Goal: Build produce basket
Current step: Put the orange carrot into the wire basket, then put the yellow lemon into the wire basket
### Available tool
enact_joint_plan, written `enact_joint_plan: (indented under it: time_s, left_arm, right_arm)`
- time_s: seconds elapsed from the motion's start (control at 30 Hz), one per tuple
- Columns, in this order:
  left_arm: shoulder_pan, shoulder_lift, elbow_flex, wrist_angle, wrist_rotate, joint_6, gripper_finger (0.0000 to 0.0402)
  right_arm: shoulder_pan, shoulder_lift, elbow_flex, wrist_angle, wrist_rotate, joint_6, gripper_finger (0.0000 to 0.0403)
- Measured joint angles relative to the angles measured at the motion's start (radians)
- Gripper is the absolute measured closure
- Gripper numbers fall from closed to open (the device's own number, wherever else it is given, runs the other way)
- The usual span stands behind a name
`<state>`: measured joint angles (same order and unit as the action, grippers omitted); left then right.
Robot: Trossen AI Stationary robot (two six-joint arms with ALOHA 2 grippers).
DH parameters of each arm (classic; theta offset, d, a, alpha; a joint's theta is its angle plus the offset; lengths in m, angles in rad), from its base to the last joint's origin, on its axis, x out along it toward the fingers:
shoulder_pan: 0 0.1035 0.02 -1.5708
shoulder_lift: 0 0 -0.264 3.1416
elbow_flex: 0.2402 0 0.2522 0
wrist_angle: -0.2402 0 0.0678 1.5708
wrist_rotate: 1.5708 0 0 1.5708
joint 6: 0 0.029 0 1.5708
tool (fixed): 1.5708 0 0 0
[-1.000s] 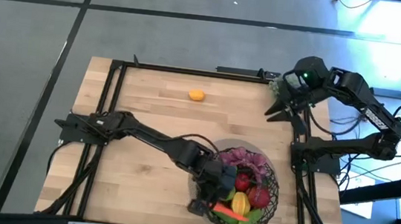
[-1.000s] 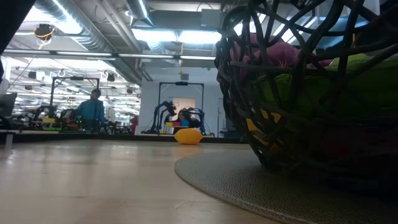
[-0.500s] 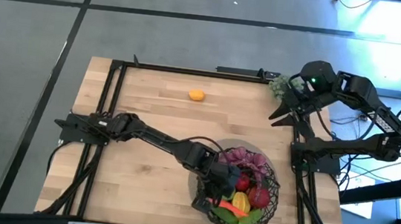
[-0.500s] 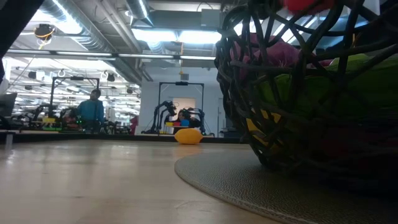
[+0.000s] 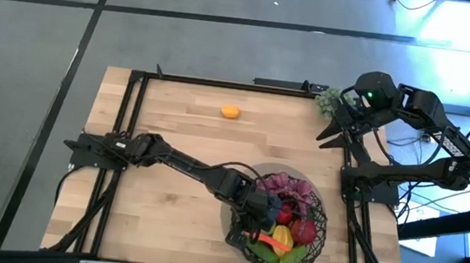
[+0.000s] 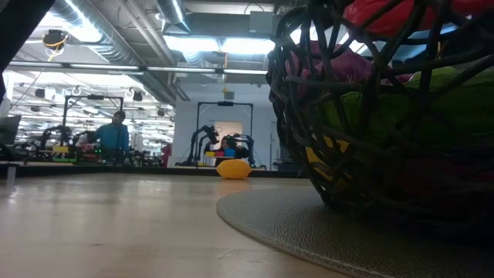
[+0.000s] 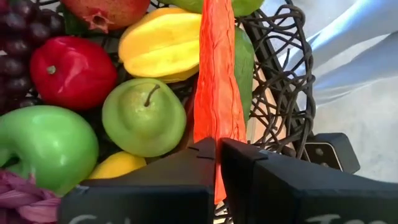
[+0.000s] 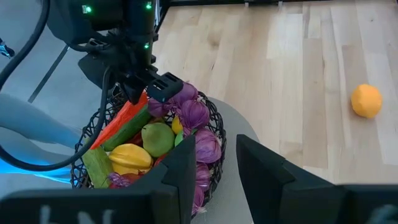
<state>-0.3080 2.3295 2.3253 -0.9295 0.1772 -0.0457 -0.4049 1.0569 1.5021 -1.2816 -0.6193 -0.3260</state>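
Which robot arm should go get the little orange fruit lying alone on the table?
Probably the right. Its fingers hang open and empty, while the left fingers are shut on the carrot over the basket. Fruit.

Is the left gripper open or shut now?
Shut: the left gripper is closed on the orange carrot above the basket.

Left tool over full basket, orange fruit well apart on table
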Motion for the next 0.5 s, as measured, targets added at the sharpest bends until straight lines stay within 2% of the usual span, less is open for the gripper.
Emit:
enact_joint_plan:
  time_s: [0.17, 0.5]
  left_arm:
    - [0.000, 0.000, 0.000, 0.001, -0.007, 0.000, 0.0393]
    - [-0.002, 0.016, 0.000, 0.005, -0.003, -0.002, 0.0340]
  right_arm:
    - [0.000, 0.000, 0.000, 0.000, 0.000, 0.000, 0.0292]
    - [0.000, 0.000, 0.000, 0.000, -0.001, -0.001, 0.0292]
